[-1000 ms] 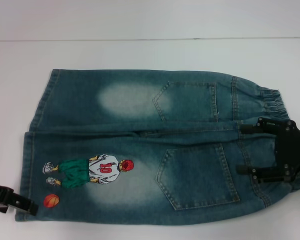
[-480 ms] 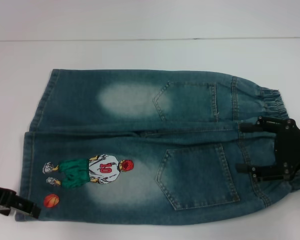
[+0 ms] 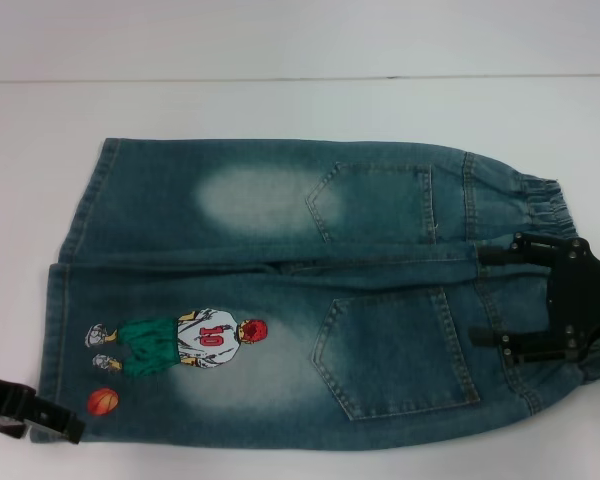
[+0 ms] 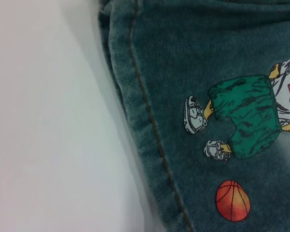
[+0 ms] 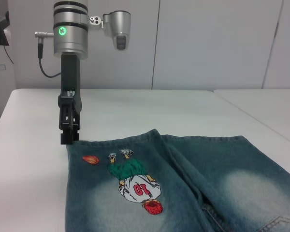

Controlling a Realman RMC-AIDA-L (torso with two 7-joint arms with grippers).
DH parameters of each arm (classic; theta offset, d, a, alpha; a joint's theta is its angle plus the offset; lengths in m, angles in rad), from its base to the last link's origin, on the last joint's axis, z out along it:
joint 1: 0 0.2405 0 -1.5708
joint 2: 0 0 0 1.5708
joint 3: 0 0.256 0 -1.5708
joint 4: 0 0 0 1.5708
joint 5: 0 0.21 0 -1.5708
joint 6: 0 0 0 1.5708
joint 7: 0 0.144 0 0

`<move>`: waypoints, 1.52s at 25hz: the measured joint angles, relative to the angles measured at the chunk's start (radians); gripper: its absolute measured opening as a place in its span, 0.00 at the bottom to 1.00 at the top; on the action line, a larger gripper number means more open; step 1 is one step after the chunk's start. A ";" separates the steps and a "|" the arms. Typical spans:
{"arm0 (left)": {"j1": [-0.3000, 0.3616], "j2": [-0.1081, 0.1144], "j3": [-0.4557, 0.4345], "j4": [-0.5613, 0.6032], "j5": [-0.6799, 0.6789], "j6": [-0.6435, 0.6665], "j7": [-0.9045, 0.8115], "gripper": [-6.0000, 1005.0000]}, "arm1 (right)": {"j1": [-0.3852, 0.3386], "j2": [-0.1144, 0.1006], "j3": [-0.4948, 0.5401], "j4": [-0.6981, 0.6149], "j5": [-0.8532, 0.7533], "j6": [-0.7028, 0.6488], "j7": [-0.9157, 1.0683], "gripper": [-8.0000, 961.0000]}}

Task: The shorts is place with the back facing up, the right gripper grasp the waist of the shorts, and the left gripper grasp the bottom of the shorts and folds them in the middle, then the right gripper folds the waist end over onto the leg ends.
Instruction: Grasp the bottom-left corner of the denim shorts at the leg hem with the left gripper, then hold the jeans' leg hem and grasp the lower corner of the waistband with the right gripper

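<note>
Shorts point(image 3: 300, 300) lie flat, back side up, on the white table point(image 3: 280, 110). Long axis runs 3 to 9 o'clock in the head view: the waist point(image 3: 545, 200) at 3, the bottom of the shorts point(image 3: 65, 300) at 9. Both back pockets face up. Nearer leg carries the cartoon figure patch point(image 3: 180, 340) numbered 10, with an orange basketball patch point(image 3: 103, 401) beside the hem.

Right gripper point(image 3: 520, 300) sits over the nearer half of the waistband at 3 o'clock, fingers spread, one near the centre seam and one lower on the band. Both are well above the denim; no contact. No cloth pinched yet, as far as can be seen.

Left gripper point(image 5: 69, 137) stands at the 8 o'clock corner of the shorts, hanging vertically from the green-lit arm. In the right wrist view its tip is just beside the nearer leg hem corner, close to the basketball patch, at or just above table level. Whether its fingers are parted or closed: cannot tell. Left wrist view shows the stitched hem point(image 4: 150, 121), the figure and basketball patches and bare table, no fingers.

Key relation: each gripper is at its own short end of the long axis, both on the near side. Judgement: grasps not yet made. The lengthwise fold should carry the near edge toward 12 o'clock, so both need a firm pinch at matching corners.
</note>
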 joint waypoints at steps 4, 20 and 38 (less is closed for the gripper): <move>-0.001 0.001 0.001 -0.004 0.000 0.000 0.000 0.89 | 0.000 0.000 0.000 0.000 0.007 0.000 0.004 0.95; -0.025 -0.022 0.037 -0.021 -0.002 -0.016 -0.005 0.75 | -0.012 0.001 0.013 0.009 0.019 0.003 0.001 0.95; -0.027 -0.044 0.099 -0.002 -0.005 -0.110 -0.008 0.08 | -0.015 0.001 0.024 0.012 0.040 0.005 0.000 0.95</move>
